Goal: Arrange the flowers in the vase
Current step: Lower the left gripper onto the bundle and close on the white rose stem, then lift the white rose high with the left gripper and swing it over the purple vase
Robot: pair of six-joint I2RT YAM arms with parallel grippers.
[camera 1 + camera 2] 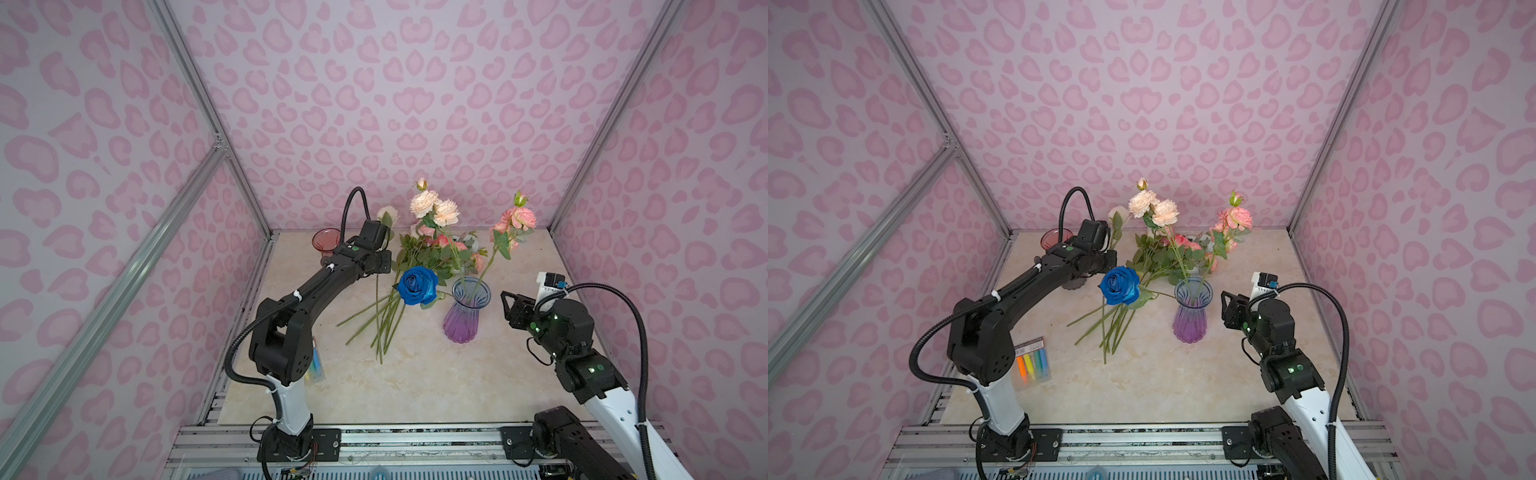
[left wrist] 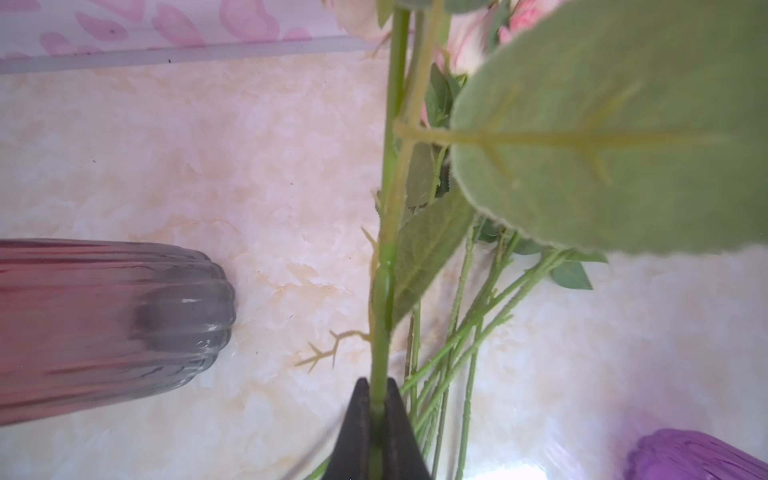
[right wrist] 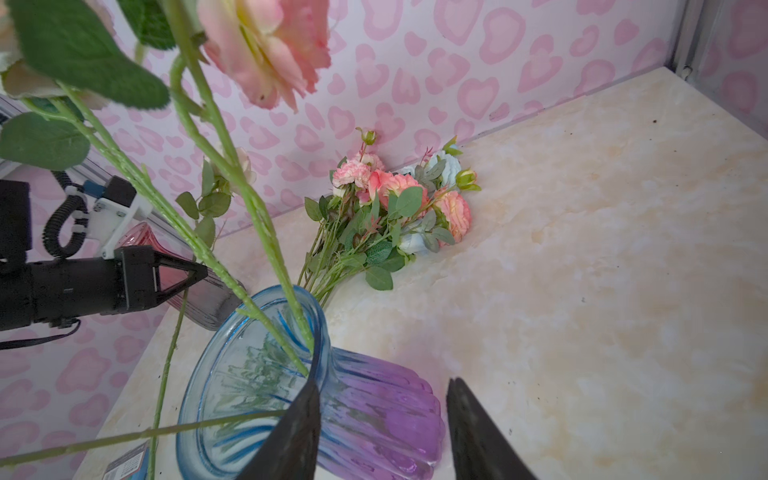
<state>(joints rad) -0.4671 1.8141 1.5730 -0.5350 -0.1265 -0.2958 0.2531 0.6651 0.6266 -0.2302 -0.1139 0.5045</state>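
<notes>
Inside, pink heart-print walls [image 1: 374, 83] enclose a marble tabletop [image 1: 415, 374]; left hand [image 2: 377, 390] pinches a flower stem [image 2: 386, 208], right hand [image 3: 382, 381] spread.

- The left arm [image 1: 316, 286] has black upper links and a white lower shell [image 1: 291, 403]; a small green dot [image 1: 355, 249] marks its wrist.
- A black ribbed hose [image 1: 227, 361] runs along it, bound with white zip ties [image 1: 297, 296].
- The right arm [image 1: 569, 320] is built alike, with green lights [image 1: 556, 317] and a white camera bracket [image 1: 544, 284].
- The black base plate [image 1: 328, 442] shows screw heads.
- The left gripper [image 3: 202, 271] and right gripper [image 3: 382, 386] have matte black, triangular fingers.
</notes>
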